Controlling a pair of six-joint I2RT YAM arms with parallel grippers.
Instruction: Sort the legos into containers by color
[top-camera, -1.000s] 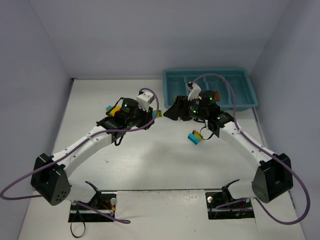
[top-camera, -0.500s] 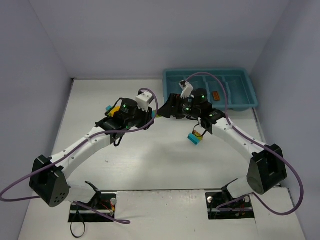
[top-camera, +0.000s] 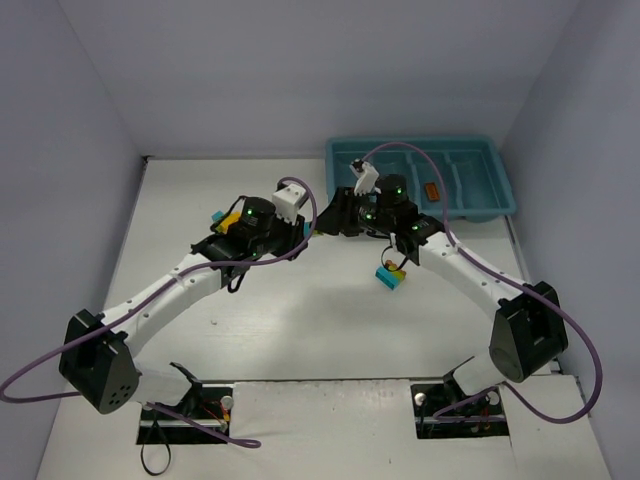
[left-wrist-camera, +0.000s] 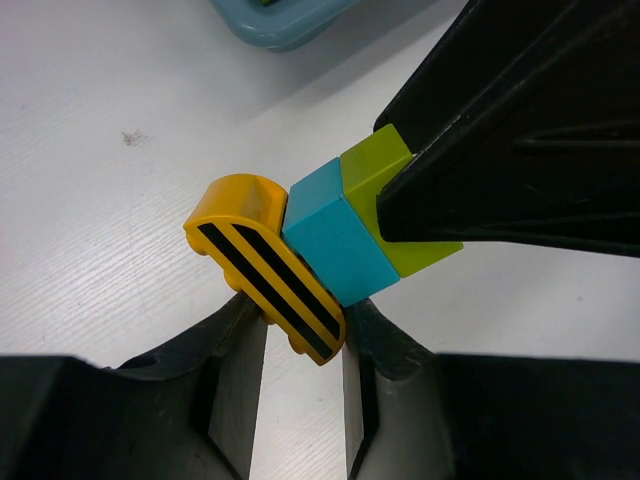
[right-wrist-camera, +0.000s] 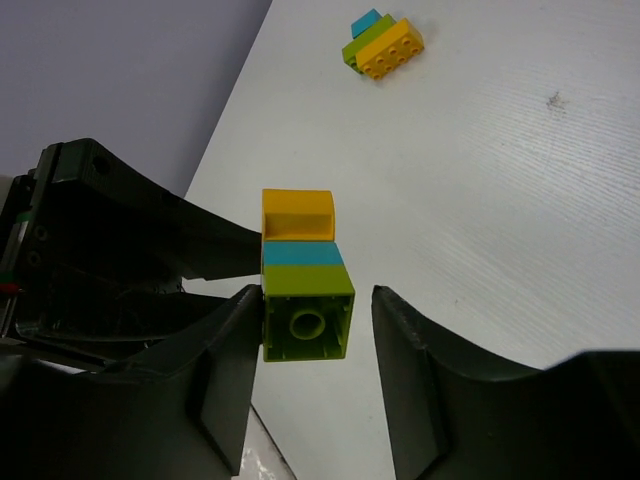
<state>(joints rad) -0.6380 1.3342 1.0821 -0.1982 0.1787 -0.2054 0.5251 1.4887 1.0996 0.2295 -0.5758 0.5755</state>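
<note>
A clump of three legos hangs above the table: a yellow black-striped piece (left-wrist-camera: 265, 260), a cyan brick (left-wrist-camera: 335, 235) and a green brick (left-wrist-camera: 390, 190). My left gripper (left-wrist-camera: 300, 330) is shut on the yellow end. My right gripper (right-wrist-camera: 318, 300) stands open around the green brick (right-wrist-camera: 307, 320). Its left finger touches the brick and a gap shows at the right finger. From above, both grippers meet left of the teal tray (top-camera: 490, 205). An orange lego (top-camera: 432, 190) lies in one of the tray's containers.
A cyan, yellow and orange clump (top-camera: 391, 276) lies on the table under the right arm. Another clump (right-wrist-camera: 385, 42) of cyan, green and yellow sits beside the left arm (top-camera: 218, 218). The tray's corner (left-wrist-camera: 280, 20) is just beyond the held clump.
My right gripper has swung left from the tray to the clump in the left gripper, and its jaws have narrowed around the green brick. The left arm has stayed put.
</note>
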